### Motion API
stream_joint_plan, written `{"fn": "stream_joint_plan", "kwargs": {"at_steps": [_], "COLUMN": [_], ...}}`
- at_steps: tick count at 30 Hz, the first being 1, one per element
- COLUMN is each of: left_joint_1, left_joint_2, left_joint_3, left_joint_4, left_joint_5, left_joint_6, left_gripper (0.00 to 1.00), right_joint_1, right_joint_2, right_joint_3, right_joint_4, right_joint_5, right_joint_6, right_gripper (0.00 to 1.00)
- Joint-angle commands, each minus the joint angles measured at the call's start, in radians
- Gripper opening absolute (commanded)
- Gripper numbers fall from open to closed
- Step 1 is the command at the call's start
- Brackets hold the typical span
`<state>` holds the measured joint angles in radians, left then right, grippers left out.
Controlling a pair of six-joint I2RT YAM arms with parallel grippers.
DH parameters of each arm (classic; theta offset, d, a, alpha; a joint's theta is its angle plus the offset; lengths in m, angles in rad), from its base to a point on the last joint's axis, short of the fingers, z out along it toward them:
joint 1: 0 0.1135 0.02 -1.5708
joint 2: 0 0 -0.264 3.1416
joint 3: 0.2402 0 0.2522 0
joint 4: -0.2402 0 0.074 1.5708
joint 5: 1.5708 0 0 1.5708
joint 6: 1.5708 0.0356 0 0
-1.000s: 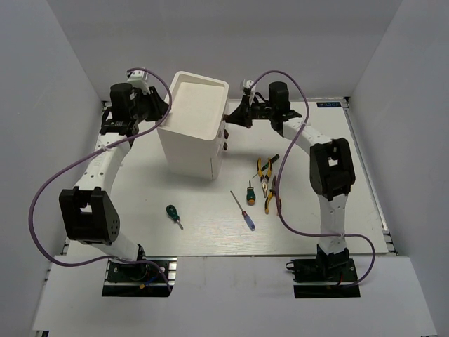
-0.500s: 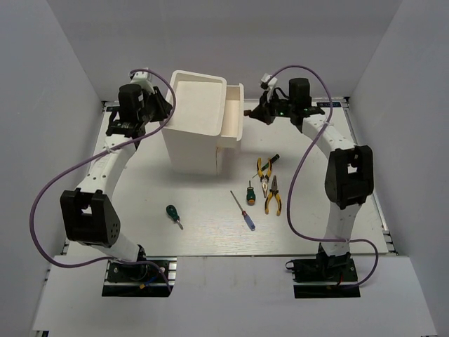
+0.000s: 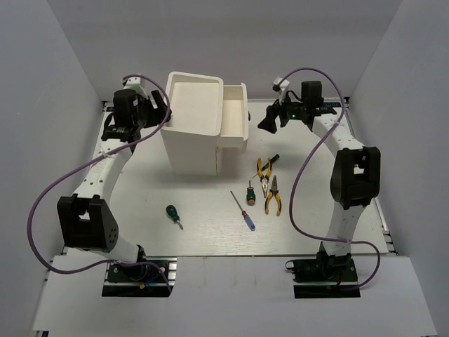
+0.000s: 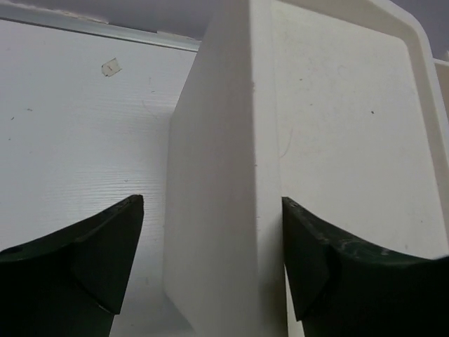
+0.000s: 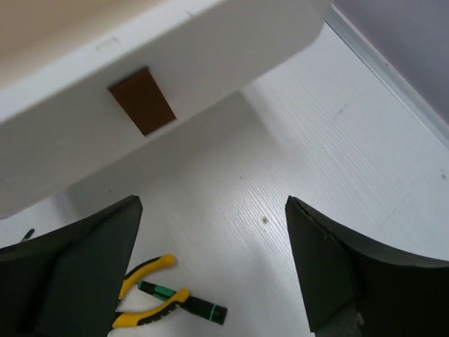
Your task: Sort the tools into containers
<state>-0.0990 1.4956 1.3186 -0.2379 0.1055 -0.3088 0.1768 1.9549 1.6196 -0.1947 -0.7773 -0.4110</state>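
Observation:
The white cabinet [image 3: 191, 126] stands at the back, its top drawer [image 3: 236, 111] pulled out to the right. My right gripper [image 3: 269, 122] hangs open just right of the drawer front, off its brown knob [image 5: 140, 100]. My left gripper [image 3: 158, 112] is open astride the cabinet's upper left edge [image 4: 224, 175], a gap at the left finger only. On the table lie two yellow-handled pliers [image 3: 264, 168] [image 3: 272, 196], a dark-handled screwdriver [image 3: 271, 160], a small green screwdriver [image 3: 249, 192], a blue-handled one [image 3: 246, 214] and a stubby green one [image 3: 171, 213]. The right wrist view shows pliers [image 5: 144, 281] and the dark screwdriver [image 5: 189, 303] below.
White walls close in the table at the left, right and back. Purple cables loop from both arms over the table sides. The lower drawers' dark knobs [image 3: 227, 144] face right below the open drawer.
The right gripper pulled the top drawer out to the right, then let go of the knob, opened and drew back. The left gripper opened off the cabinet's edge.

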Motion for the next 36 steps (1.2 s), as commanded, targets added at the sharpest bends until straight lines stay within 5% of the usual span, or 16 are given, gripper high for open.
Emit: {"fn": "stream_joint_plan", "kwargs": {"at_steps": [1, 6, 8, 9, 10, 12, 14, 16, 19, 22, 27, 36], "left_joint_1": [0.001, 0.001, 0.001, 0.001, 0.001, 0.001, 0.001, 0.001, 0.001, 0.001, -0.008, -0.008], "left_joint_2": [-0.009, 0.028, 0.028, 0.028, 0.011, -0.061, -0.122, -0.221, -0.332, -0.414, -0.563, -0.595], "left_joint_3": [0.022, 0.132, 0.195, 0.211, 0.211, 0.202, 0.142, 0.041, -0.103, -0.232, -0.325, -0.338], "left_joint_4": [-0.028, 0.022, 0.012, 0.002, -0.007, -0.041, -0.090, -0.121, -0.188, -0.221, -0.267, -0.308], "left_joint_5": [0.046, 0.080, 0.066, 0.054, 0.019, 0.003, -0.010, 0.020, 0.090, 0.114, 0.094, 0.117], "left_joint_6": [0.023, 0.042, 0.042, 0.042, 0.053, 0.053, 0.080, 0.080, 0.089, 0.059, 0.004, -0.007], "left_gripper": [0.88, 0.94, 0.91, 0.75, 0.57, 0.12, 0.05, 0.15, 0.51, 0.65, 0.70, 0.71], "right_joint_1": [-0.023, -0.034, -0.030, -0.027, -0.019, -0.005, 0.029, 0.055, 0.092, 0.125, 0.165, 0.168], "right_joint_2": [-0.057, -0.111, -0.135, -0.143, -0.149, -0.175, -0.232, -0.281, -0.280, -0.212, -0.128, -0.019], "right_joint_3": [0.007, -0.039, -0.041, -0.056, -0.073, -0.118, -0.240, -0.341, -0.402, -0.376, -0.337, -0.296], "right_joint_4": [-0.066, -0.230, -0.368, -0.393, -0.420, -0.499, -0.458, -0.388, -0.304, -0.334, -0.301, -0.256], "right_joint_5": [0.036, 0.209, 0.223, 0.255, 0.274, 0.315, 0.384, 0.415, 0.495, 0.552, 0.650, 0.679], "right_joint_6": [0.001, -0.025, -0.058, -0.033, -0.003, 0.050, 0.118, 0.165, 0.265, 0.316, 0.403, 0.537], "right_gripper": [0.91, 0.91, 0.81, 0.21, 0.00, 0.00, 0.00, 0.04, 0.39, 0.41, 0.42, 0.42]}}
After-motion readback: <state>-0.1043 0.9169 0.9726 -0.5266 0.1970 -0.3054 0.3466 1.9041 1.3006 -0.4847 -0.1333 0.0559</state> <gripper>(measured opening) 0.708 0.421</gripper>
